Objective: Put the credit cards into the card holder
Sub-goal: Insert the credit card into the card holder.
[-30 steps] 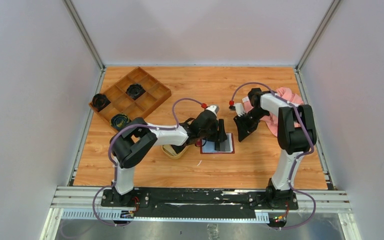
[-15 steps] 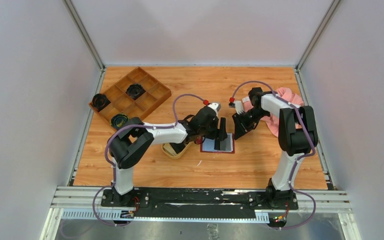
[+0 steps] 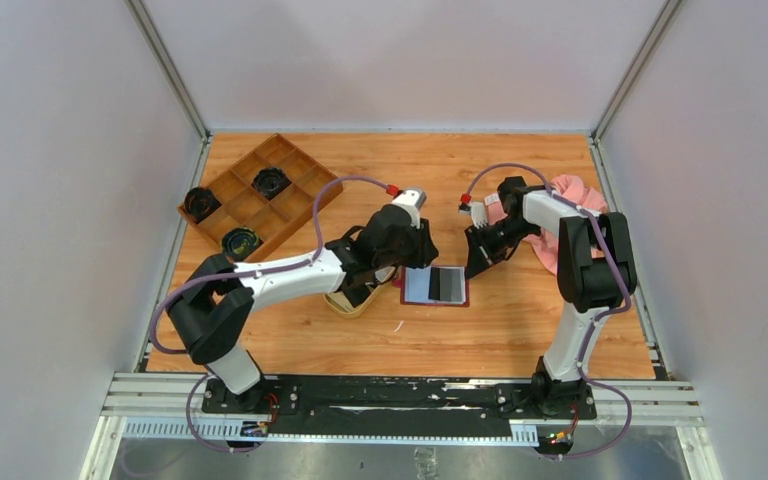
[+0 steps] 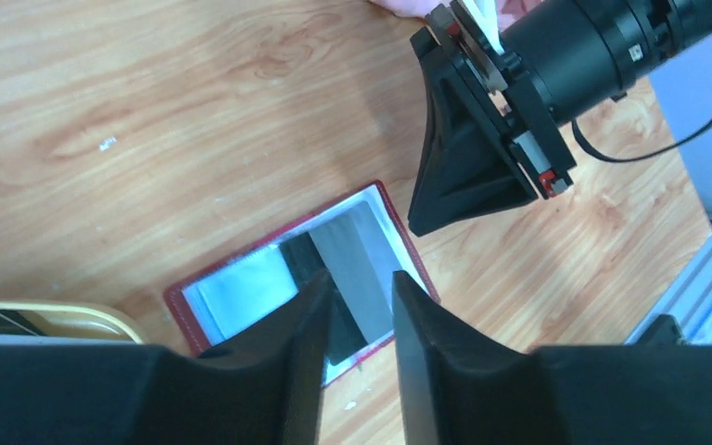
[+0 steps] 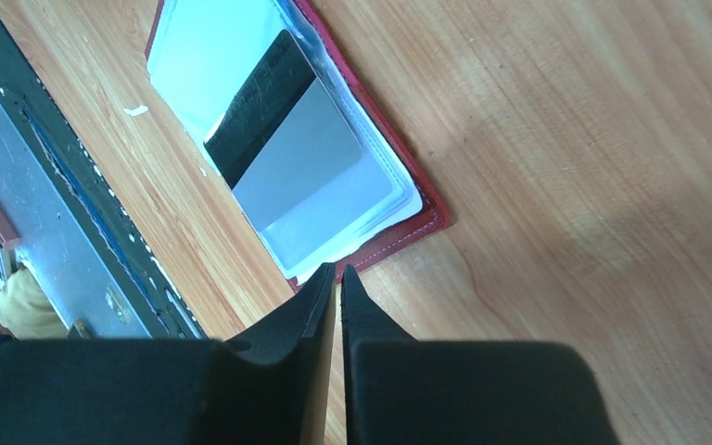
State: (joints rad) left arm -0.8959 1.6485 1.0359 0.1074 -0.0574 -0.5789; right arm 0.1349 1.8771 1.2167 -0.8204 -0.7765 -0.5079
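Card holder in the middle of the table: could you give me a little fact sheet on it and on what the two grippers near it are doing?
Card holder: dark red, lying open and flat on the table
Card: grey with a dark stripe, on the holder's inside; whether it is tucked into a sleeve cannot be told
Left gripper: above the card, slightly open, holding nothing
Right gripper: shut, empty, tip at the holder's edge; contact unclear

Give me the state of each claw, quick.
Left claw: open, holding nothing, over the open card holder.
Right claw: closed, holding nothing.
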